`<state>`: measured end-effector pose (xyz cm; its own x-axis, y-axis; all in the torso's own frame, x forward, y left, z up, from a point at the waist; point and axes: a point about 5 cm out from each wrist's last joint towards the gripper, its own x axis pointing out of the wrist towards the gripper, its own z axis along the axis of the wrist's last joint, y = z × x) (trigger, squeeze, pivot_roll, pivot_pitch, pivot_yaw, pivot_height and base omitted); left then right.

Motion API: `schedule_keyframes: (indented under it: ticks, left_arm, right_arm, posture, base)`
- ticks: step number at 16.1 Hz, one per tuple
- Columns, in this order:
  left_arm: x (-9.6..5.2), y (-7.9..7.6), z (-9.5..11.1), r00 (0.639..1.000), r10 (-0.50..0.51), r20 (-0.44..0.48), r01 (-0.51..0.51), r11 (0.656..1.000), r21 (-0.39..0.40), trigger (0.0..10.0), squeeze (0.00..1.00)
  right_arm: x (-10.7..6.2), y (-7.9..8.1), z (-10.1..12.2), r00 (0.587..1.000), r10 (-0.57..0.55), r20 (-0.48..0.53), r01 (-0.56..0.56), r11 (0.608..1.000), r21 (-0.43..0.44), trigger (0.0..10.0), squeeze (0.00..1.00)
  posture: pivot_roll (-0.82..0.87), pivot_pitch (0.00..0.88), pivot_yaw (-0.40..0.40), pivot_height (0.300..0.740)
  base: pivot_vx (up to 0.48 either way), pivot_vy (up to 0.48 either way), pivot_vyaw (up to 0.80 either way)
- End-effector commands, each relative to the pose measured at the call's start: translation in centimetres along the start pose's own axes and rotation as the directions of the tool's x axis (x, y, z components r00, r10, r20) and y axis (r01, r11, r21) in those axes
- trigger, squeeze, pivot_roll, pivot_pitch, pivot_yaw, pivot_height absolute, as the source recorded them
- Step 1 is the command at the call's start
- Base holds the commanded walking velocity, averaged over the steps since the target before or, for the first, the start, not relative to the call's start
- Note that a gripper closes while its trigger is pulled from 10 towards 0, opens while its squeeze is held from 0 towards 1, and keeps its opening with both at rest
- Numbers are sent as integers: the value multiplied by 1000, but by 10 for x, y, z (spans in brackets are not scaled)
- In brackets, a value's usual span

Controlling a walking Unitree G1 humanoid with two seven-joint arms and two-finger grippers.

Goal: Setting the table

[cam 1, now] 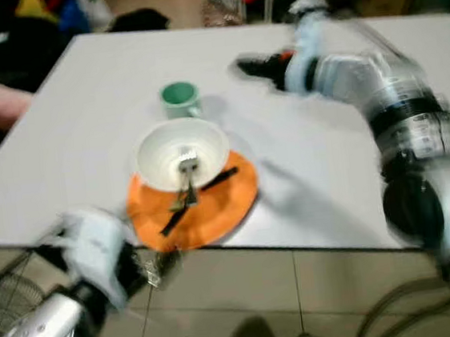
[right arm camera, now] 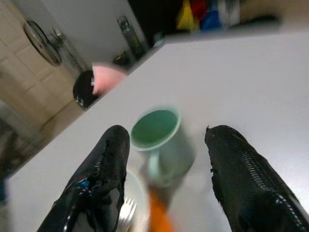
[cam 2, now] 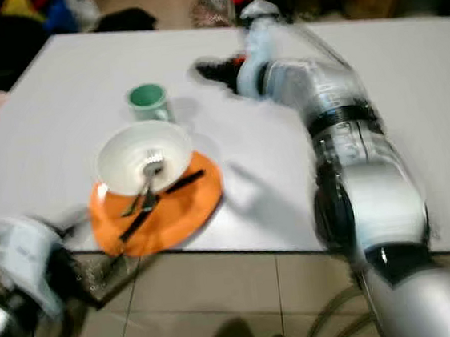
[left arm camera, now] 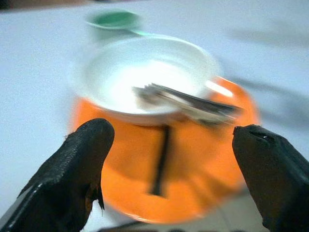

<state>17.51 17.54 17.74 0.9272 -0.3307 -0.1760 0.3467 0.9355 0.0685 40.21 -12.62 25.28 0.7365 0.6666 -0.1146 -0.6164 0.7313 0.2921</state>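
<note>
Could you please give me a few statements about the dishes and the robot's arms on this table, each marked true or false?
1. The white bowl sits on the orange plate. True.
2. The green cup stands inside the bowl. False: it stands on the table, beyond the bowl.
3. The left tool is open, facing the plate. True.
4. The right tool is shut on the cup. False: it is open, the cup seen between its fingers.
5. A fork lies in the bowl. True.
</note>
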Motion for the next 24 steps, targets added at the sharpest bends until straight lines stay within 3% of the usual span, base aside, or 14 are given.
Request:
schedule_keyframes:
  ticks: [1, 2, 3, 4, 6, 7, 9, 11, 14, 18, 20, 22, 24]
  left_arm:
    - [-2, 7, 4, 995, 97, 23, -97, 995, 8, 10000, 0]
    - [-3, 9, 5, 984, 173, 42, -172, 985, -15, 10000, 0]
    - [-3, 10, 4, 976, 213, 47, -212, 977, -25, 10000, 412]
    - [-2, 10, 2, 973, 226, 45, -225, 974, -29, 10000, 827]
    - [2, 10, 2, 971, 236, 46, -235, 972, -30, 10000, 1000]
    - [6, 12, 2, 964, 259, 61, -257, 966, -34, 10000, 1000]
    - [12, 14, 2, 959, 277, 65, -275, 960, -48, 10000, 1000]
    - [18, 11, 0, 956, 284, 74, -282, 959, -40, 10000, 1000]
    - [25, 1, 0, 967, 234, 98, -233, 972, -25, 10000, 1000]
    - [36, 1, -6, 961, 204, 185, -213, 977, 30, 10000, 988]
    - [40, 1, -7, 975, 149, 167, -158, 986, 44, 10000, 918]
    - [43, 0, -6, 976, 137, 170, -145, 989, 36, 10000, 894]
    - [43, -1, -5, 974, 132, 183, -140, 990, 31, 10000, 886]
  right_arm:
    - [-5, 5, 1, 1000, 21, 23, -19, 999, -50, 10000, 0]
    - [-26, 6, -6, 998, 2, 64, 1, 999, -52, 10000, 0]
    - [-46, 9, -16, 996, -47, 75, 52, 996, -67, 10000, 792]
    - [-61, 12, -24, 991, -96, 89, 105, 989, -105, 10000, 1000]
    - [-78, 19, -35, 983, -144, 117, 166, 964, -209, 10000, 1000]
    - [-90, 28, -44, 975, -169, 141, 201, 946, -254, 10000, 1000]
    - [-105, 39, -58, 961, -226, 160, 262, 929, -262, 10000, 1000]
    - [-118, 51, -82, 945, -306, 118, 327, 902, -280, 10000, 1000]
    - [-126, 75, -117, 962, -272, 21, 269, 930, -249, 10000, 1000]
    - [-128, 66, -144, 933, -360, -24, 343, 905, -251, 10000, 1000]
    - [-135, 63, -152, 914, -404, -37, 389, 900, -196, 10000, 1000]
    - [-138, 63, -152, 909, -417, -19, 410, 900, -147, 10000, 1000]
    - [-136, 66, -149, 917, -399, 9, 395, 904, -163, 10000, 1000]
  posture:
    - [-13, 60, 41, 740]
    - [-14, 56, 48, 740]
    - [-25, 49, 56, 740]
    - [-33, 44, 61, 740]
    - [-45, 39, 69, 740]
    - [-48, 37, 75, 740]
    - [-54, 35, 77, 740]
    - [-62, 35, 81, 740]
    - [-64, 38, 76, 740]
    - [-55, 44, 54, 740]
    - [-56, 50, 53, 740]
    - [-59, 58, 59, 740]
    - [-63, 60, 68, 740]
  base:
    - [0, 0, 0]
    - [0, 0, 0]
    - [0, 0, 0]
    - [0, 0, 0]
    - [0, 0, 0]
    - [0, 0, 0]
    - [0, 0, 0]
    - [0, 0, 0]
    - [0, 0, 0]
    - [0, 0, 0]
    - [0, 0, 0]
    - [0, 0, 0]
    - [0, 0, 0]
